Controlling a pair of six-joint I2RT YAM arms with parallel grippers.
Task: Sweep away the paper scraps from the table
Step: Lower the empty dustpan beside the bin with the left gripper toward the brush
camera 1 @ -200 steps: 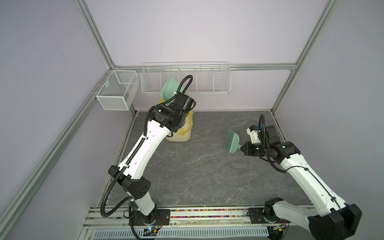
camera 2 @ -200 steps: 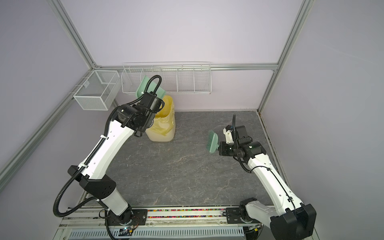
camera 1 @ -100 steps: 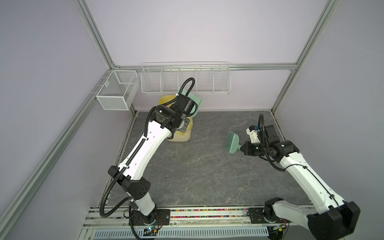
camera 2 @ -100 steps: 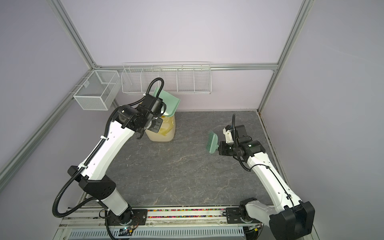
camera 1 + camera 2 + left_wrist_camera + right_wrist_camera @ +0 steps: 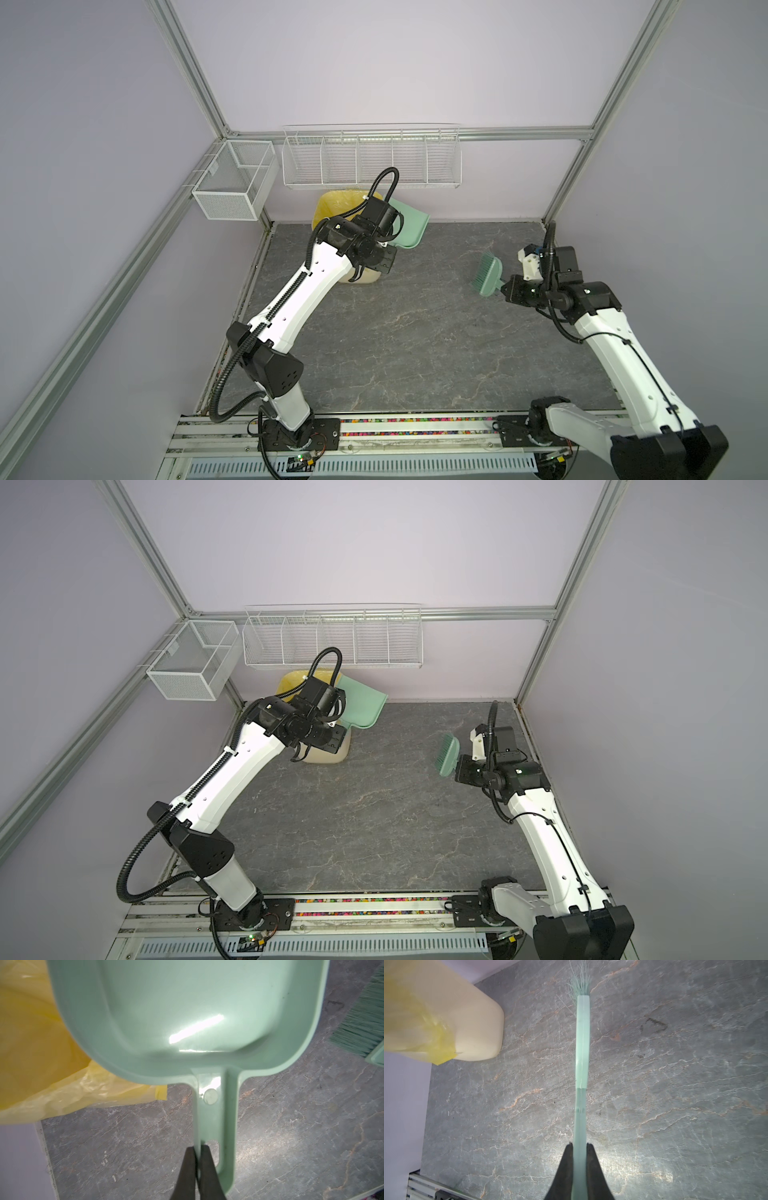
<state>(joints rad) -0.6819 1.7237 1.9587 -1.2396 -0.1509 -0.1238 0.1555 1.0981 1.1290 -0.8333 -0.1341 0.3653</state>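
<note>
Pinches the handle of a mint-green plastic dustpan (image 5: 187, 1012) in the left claw (image 5: 197, 1148), jaws shut tight on one side rail. Holds the pan aloft just beside the rim of a cream plastic bin with a yellow liner (image 5: 332, 203), at the far edge of the dark grey veined stone-look counter (image 5: 415, 332). Clamps the right claw (image 5: 579, 1145) shut on the thin handle of a mint-green bristle brush (image 5: 488, 276), raised over the counter's right side, well apart from the pan. Cannot tell where the paper scraps lie.
</note>
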